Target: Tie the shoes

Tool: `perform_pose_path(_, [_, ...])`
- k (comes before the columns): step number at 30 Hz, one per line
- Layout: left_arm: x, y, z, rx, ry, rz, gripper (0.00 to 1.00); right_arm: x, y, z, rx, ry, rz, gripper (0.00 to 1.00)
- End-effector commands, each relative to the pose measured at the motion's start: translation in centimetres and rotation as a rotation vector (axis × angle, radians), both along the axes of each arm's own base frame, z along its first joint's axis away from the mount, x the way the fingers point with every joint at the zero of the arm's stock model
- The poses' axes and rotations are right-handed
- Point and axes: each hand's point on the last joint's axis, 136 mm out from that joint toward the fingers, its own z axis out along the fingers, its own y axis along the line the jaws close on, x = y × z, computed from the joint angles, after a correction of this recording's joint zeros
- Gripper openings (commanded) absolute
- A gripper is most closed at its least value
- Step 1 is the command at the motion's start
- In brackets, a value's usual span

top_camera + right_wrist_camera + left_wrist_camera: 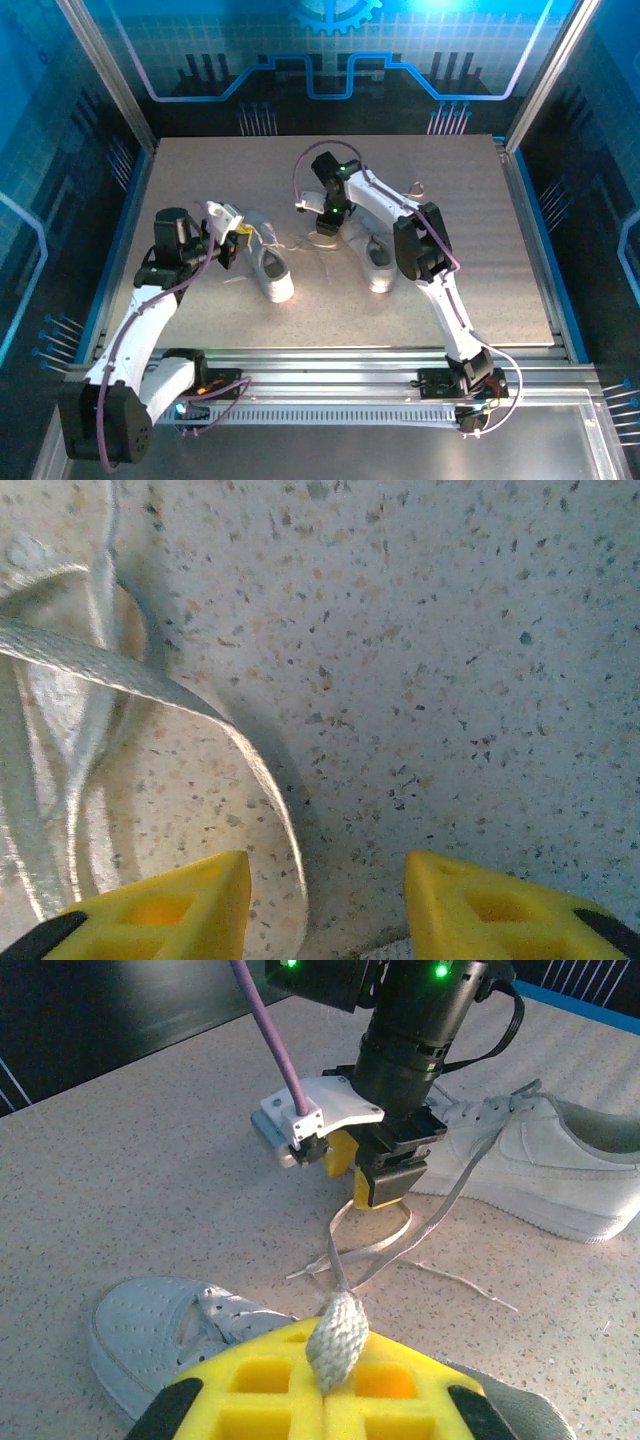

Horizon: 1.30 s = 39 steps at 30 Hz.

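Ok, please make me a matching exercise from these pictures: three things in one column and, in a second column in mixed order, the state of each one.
Things:
1. left gripper
2. right gripper
3. shoes

States:
a. open, over a lace loop on the table
b. lying side by side, laces loose
c. shut on a lace

Pairs: 1-c; 2-a; 3-b

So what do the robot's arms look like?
Both are white tubes with chunky black joints: the left arm and the right arm. A purple cable runs along each. The right gripper has a black body with green lights and yellow fingers. The left gripper has yellow pads with square holes and black corners.
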Motion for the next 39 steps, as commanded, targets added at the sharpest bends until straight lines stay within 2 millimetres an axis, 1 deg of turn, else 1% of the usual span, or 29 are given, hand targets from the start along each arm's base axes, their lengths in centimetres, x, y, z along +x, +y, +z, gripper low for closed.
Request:
perform_pose_path(1, [-0.1, -0.1, 0.2, -0.006, 0.0, -0.016, 0.0, -0.6, 0.2, -1.2, -0.059, 0.009, 0.061, 0.45])
perform_pose_path(6, [-0.1, -0.1, 0.0, -0.002, 0.003, -0.018, 0.0, -1.7, 0.5, -3.3, -0.105, 0.037, 0.102, 0.45])
perform_pose_path(9, [0.0, -0.1, 0.0, -0.002, 0.004, -0.019, 0.0, -2.5, 0.8, -4.3, -0.116, 0.056, 0.125, 0.41])
perform_pose_path(10, [-0.1, -0.2, 0.0, -0.003, 0.004, -0.022, 0.0, -2.8, 1.0, -4.7, -0.118, 0.063, 0.131, 0.36])
perform_pose_path(11, [-0.1, -0.2, 0.0, -0.004, 0.005, -0.025, 0.0, -3.0, 1.0, -5.0, -0.124, 0.066, 0.135, 0.24])
perform_pose_path(13, [-0.2, -0.2, 0.1, -0.002, 0.003, -0.026, 0.0, -3.1, 1.1, -5.1, -0.13, 0.06, 0.131, 0.05])
perform_pose_path(14, [-0.3, -0.2, 0.1, -0.001, 0.003, -0.026, 0.0, -3.0, 1.2, -4.9, -0.128, 0.055, 0.124, 0.0])
perform_pose_path(15, [-0.3, -0.2, 0.2, 0.001, 0.0, -0.026, 0.0, -2.6, 1.3, -4.4, -0.12, 0.039, 0.108, 0.0])
perform_pose_path(17, [-0.5, -0.2, 0.3, 0.006, -0.006, -0.025, 0.0, -1.2, 1.4, -2.5, -0.085, -0.023, 0.06, 0.0])
perform_pose_path(18, [-0.6, -0.1, 0.4, 0.008, -0.009, -0.024, 0.0, -0.3, 1.5, -1.1, -0.052, -0.065, 0.03, 0.0])
perform_pose_path(20, [-0.8, -0.1, 0.5, 0.009, -0.014, -0.023, 0.0, 1.5, 1.7, 2.3, 0.02, -0.162, -0.028, 0.0])
perform_pose_path(22, [-1.1, -0.1, 0.6, 0.006, -0.014, -0.023, 0.0, 3.1, 2.0, 6.4, 0.102, -0.261, -0.075, 0.0])
perform_pose_path(25, [-1.4, -0.2, 0.6, -0.003, -0.016, -0.025, 0.0, 4.1, 2.6, 10.6, 0.186, -0.344, -0.103, 0.0])
perform_pose_path(28, [-1.7, -0.3, 0.5, -0.016, -0.015, -0.025, 0.0, 4.3, 3.6, 13.0, 0.247, -0.373, -0.113, 0.0])
perform_pose_path(32, [-1.9, -0.4, 0.6, -0.031, -0.014, -0.029, 0.0, 4.2, 5.6, 14.9, 0.313, -0.394, -0.112, 0.0])
perform_pose_path(35, [-2.1, -0.6, 0.9, -0.046, -0.021, -0.036, 0.0, 3.2, 8.8, 16.8, 0.397, -0.388, -0.092, 0.0])
perform_pose_path(37, [-2.2, -0.7, 1.0, -0.057, -0.019, -0.041, 0.0, 2.3, 11.7, 18.5, 0.478, -0.383, -0.078, 0.0])
perform_pose_path(39, [-2.3, -0.9, 1.1, -0.068, -0.021, -0.049, 0.0, 0.6, 14.9, 20.5, 0.583, -0.351, -0.043, 0.0])
